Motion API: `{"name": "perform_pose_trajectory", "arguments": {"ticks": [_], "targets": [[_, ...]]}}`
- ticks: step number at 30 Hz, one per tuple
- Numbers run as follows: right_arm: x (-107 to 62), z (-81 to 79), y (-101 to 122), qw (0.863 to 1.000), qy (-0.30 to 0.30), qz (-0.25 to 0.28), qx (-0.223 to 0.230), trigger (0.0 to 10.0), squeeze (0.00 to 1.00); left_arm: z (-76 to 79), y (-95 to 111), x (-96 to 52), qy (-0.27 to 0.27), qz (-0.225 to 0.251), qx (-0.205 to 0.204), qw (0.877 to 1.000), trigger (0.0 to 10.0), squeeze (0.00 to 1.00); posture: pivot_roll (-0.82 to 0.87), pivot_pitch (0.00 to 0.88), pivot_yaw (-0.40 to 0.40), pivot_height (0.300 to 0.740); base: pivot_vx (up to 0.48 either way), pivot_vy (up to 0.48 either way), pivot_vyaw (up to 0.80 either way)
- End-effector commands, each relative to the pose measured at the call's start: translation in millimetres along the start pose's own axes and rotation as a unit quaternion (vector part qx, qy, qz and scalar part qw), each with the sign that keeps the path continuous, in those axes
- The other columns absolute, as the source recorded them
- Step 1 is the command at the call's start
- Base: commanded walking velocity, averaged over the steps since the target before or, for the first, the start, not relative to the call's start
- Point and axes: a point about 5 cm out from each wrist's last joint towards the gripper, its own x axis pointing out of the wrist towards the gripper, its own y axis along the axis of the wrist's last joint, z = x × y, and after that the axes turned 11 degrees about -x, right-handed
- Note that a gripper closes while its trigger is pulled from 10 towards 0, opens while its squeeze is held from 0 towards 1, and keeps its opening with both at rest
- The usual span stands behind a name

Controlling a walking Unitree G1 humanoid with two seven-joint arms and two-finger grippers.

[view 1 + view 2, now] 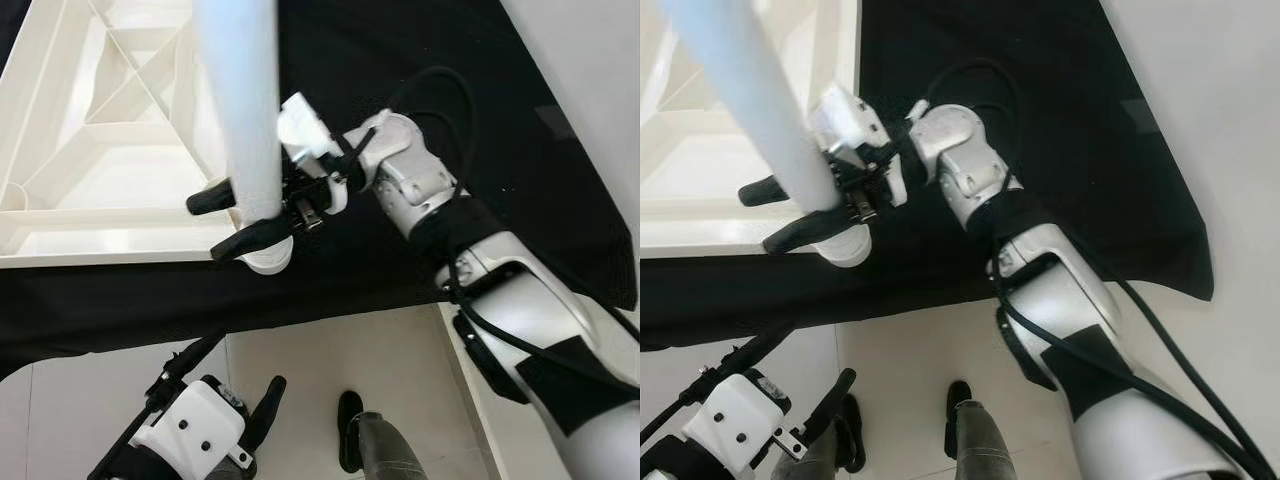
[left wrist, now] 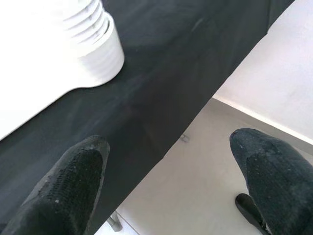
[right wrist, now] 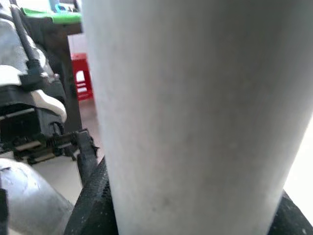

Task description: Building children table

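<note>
**At the tabletop corner: leg held in its socket**

At the near right corner of the upturned white plastic ribbed tabletop, lying underside up on a black cloth sheet, the long white cylindrical plastic table leg stands upright, foot end planted in the round ribbed corner socket. Right gripper clenched around the leg low down, just above the socket, one black finger on each side; the right wrist view has the leg pressed up against the camera, black pads at both edges. Silver right arm reaches in from the right over the cloth.

Left gripper hangs low over the pale tiled floor, near the cloth's front edge, fingers spread apart, holding nothing. Left wrist view catches the ribbed socket and the cloth edge.

Handling, as judgement: leg looks like hollow moulded plastic, so light and stiff, smooth skin, likely slippery under a twist. Low grip near the socket gives control of the seating but little leverage; the top can wobble. If it screws or pushes home, keep it square to the socket, since cross-threading or tilting is the risk. Tabletop is light too and may slide on the cloth when pushed; the free left gripper could brace its rim. Cannot tell whether the leg is fully seated.
</note>
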Motion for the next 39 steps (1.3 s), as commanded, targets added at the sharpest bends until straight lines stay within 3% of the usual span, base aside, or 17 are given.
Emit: {"name": "perform_pose_trajectory", "arguments": {"ticks": [1, 5, 8, 12, 14, 16, 17, 20, 22, 24, 25, 26, 28, 29, 31, 36, 39], "targets": [[6.0, -26.7, -41.0, 0.995, 0.029, -0.057, 0.081, 10.0, 0.00, 3.5, -6.6, -1.1, -0.004, -0.021, -0.011, 1.000, 10.0, 0.00, 0.17, 0.505, -0.064, 0.740, 0.000, 0.000, 0.00], [3.3, -28.4, -45.9, 0.994, 0.004, -0.075, 0.084, 10.0, 0.00, 2.9, -7.5, 1.4, -0.004, -0.020, -0.011, 1.000, 10.0, 0.00, 0.15, 0.497, -0.065, 0.740, 0.000, 0.000, 0.00], [-2.5, -30.0, -59.8, 0.982, -0.066, -0.139, 0.113, 10.0, 0.00, 1.9, -8.2, 4.9, -0.006, -0.017, -0.012, 1.000, 10.0, 0.00, 0.14, 0.488, -0.074, 0.740, 0.000, 0.000, 0.00], [-9.7, -33.3, -66.0, 0.973, -0.094, -0.149, 0.152, 10.0, 0.00, 1.9, -9.5, 7.7, -0.007, -0.015, -0.014, 1.000, 10.0, 0.00, 0.13, 0.483, -0.077, 0.740, 0.000, 0.000, 0.00], [-20.5, -31.9, -72.1, 0.956, -0.146, -0.167, 0.193, 10.0, 0.00, 2.0, -11.0, 10.3, -0.007, -0.013, -0.016, 1.000, 10.0, 0.00, 0.11, 0.477, -0.082, 0.740, 0.000, 0.000, 0.00], [-22.8, -30.9, -73.2, 0.951, -0.161, -0.171, 0.201, 10.0, 0.00, 2.0, -11.3, 11.0, -0.007, -0.013, -0.017, 1.000, 10.0, 0.00, 0.11, 0.477, -0.082, 0.740, 0.000, 0.000, 0.00], [-28.6, -27.3, -74.7, 0.939, -0.203, -0.174, 0.215, 10.0, 0.00, 2.2, -11.6, 12.0, -0.008, -0.012, -0.018, 1.000, 10.0, 0.00, 0.10, 0.474, -0.086, 0.740, 0.000, 0.000, 0.00], [-31.8, -26.0, -75.5, 0.933, -0.225, -0.175, 0.221, 10.0, 0.00, 2.4, -12.0, 12.6, -0.008, -0.011, -0.018, 1.000, 10.0, 0.00, 0.10, 0.470, -0.090, 0.740, 0.000, 0.000, 0.00], [-38.9, -25.3, -77.9, 0.916, -0.272, -0.178, 0.237, 10.0, 0.00, 2.5, -12.6, 13.8, -0.009, -0.011, -0.019, 1.000, 10.0, 0.00, 0.09, 0.467, -0.090, 0.740, 0.000, 0.000, 0.00], [-38.9, -25.3, -77.9, 0.916, -0.272, -0.178, 0.237, 10.0, 0.00, 2.5, -12.6, 13.8, -0.009, -0.011, -0.019, 1.000, 10.0, 0.00, 0.09, 0.467, -0.090, 0.740, 0.000, 0.000, 0.00], [-43.4, -25.8, -79.7, 0.906, -0.297, -0.179, 0.244, 10.0, 0.00, 2.4, -12.8, 14.6, -0.008, -0.011, -0.019, 1.000, 10.0, 0.00, 0.09, 0.466, -0.090, 0.740, 0.000, 0.000, 0.00], [-43.4, -25.8, -79.7, 0.906, -0.297, -0.179, 0.244, 10.0, 0.00, 2.4, -12.8, 14.6, -0.008, -0.011, -0.019, 1.000, 10.0, 0.00, 0.09, 0.466, -0.090, 0.740, 0.000, 0.000, 0.00], [-54.6, -27.9, -85.1, 0.872, -0.368, -0.188, 0.262, 10.0, 0.00, 1.8, -13.5, 16.0, -0.009, -0.010, -0.021, 1.000, 10.0, 0.00, 0.08, 0.464, -0.087, 0.740, 0.000, 0.000, 0.00], [-54.6, -27.9, -85.1, 0.872, -0.368, -0.188, 0.262, 10.0, 0.00, 1.8, -13.5, 16.0, -0.009, -0.010, -0.021, 1.000, 10.0, 0.00, 0.08, 0.464, -0.087, 0.740, 0.000, 0.000, 0.00], [-63.0, -29.7, -87.5, 0.846, -0.419, -0.187, 0.270, 10.0, 0.00, 1.3, -14.1, 16.8, -0.010, -0.010, -0.022, 1.000, 10.0, 0.00, 0.08, 0.461, -0.088, 0.740, 0.000, 0.000, 0.00], [-67.4, -32.0, -86.8, 0.835, -0.447, -0.175, 0.269, 10.0, 0.00, 1.2, -14.6, 17.2, -0.011, -0.010, -0.022, 1.000, 10.0, 0.00, 0.08, 0.461, -0.086, 0.740, 0.000, 0.000, 0.00], [-60.8, -44.5, -87.1, 0.824, -0.481, -0.139, 0.264, 10.0, 0.00, 0.7, -15.3, 17.3, -0.011, -0.011, -0.022, 1.000, 10.0, 0.00, 0.07, 0.460, -0.084, 0.740, 0.000, 0.000, 0.00]]}}
